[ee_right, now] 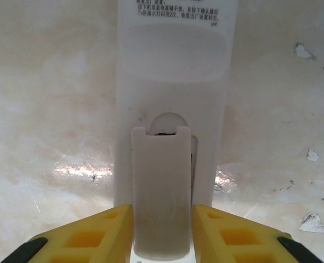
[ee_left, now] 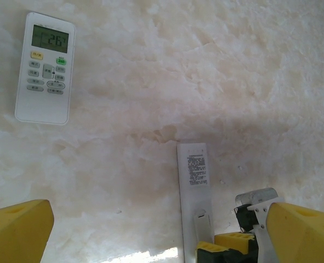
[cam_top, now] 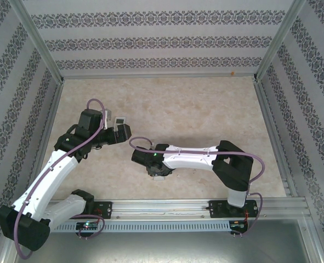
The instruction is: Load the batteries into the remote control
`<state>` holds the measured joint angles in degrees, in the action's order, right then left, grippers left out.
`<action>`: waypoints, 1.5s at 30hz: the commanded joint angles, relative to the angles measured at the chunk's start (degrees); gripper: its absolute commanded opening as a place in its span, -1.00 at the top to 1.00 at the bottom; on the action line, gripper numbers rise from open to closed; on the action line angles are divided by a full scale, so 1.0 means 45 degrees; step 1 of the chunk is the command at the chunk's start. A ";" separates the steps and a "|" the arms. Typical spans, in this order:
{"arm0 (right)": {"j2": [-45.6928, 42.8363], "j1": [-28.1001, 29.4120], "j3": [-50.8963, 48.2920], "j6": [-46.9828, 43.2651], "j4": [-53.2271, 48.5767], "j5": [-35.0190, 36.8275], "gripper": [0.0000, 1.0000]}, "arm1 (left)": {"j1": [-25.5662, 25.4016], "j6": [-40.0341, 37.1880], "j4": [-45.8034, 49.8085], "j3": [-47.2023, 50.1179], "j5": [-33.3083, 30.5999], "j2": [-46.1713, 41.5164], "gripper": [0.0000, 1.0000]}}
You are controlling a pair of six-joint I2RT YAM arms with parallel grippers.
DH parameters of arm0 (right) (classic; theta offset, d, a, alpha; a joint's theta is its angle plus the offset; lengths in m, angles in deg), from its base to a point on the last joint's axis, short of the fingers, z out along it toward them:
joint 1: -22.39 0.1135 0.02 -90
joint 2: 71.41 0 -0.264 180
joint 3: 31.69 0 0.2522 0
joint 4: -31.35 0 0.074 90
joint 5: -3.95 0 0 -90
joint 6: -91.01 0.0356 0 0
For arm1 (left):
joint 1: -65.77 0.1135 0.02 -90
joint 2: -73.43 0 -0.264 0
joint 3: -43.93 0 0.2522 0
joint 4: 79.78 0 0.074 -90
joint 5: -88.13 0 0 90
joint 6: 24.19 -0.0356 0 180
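A mottled beige table [ee_left: 233,82] carries the slim remote control [ee_left: 194,181], label side up, a wider remote [ee_left: 45,68] face up well apart, and pale flecks [ee_right: 312,155], perhaps chips.

Robot test cell, lab-type; marble-look bench [cam_top: 205,109]; patterned wallpaper panels [cam_top: 162,41] on three sides; aluminium frame posts [cam_top: 37,41]; left arm [cam_top: 52,175] and right arm [cam_top: 189,156] bolted to a metal rail [cam_top: 167,208].

Your top camera looks down from above and behind the arm bases [cam_top: 236,207] and takes in the whole table [cam_top: 205,104]. Your left wrist camera faces this table from some height; your right wrist camera is very near to it. Both wrist views share the white back of the remote control [ee_left: 194,175].
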<state>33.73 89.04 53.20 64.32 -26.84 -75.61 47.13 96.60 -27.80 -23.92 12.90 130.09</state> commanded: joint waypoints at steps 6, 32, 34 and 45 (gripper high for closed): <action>-0.0891 0.0198 0.0133 0.0109 -0.0555 0.0237 0.21 | 0.0170 -0.0278 0.0226 0.0185 -0.0174 -0.0287 -1.00; 0.0507 -0.0833 0.0487 -0.0681 0.0049 0.0102 0.62 | 0.0146 -0.0395 0.0375 0.0175 -0.0249 -0.0293 -1.00; 0.0521 -0.0777 0.0398 -0.0492 0.0038 0.0160 0.63 | 0.0154 -0.0391 0.0371 0.0201 -0.0249 -0.0292 -1.00; 0.0367 -0.0574 0.0326 0.0204 -0.0312 0.0594 0.62 | 0.0112 -0.0320 0.0292 0.0271 -0.0155 -0.0258 -1.00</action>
<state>35.48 85.78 54.45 63.58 -25.76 -74.72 47.13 95.98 -27.78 -23.30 12.86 129.94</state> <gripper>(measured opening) 0.187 0.998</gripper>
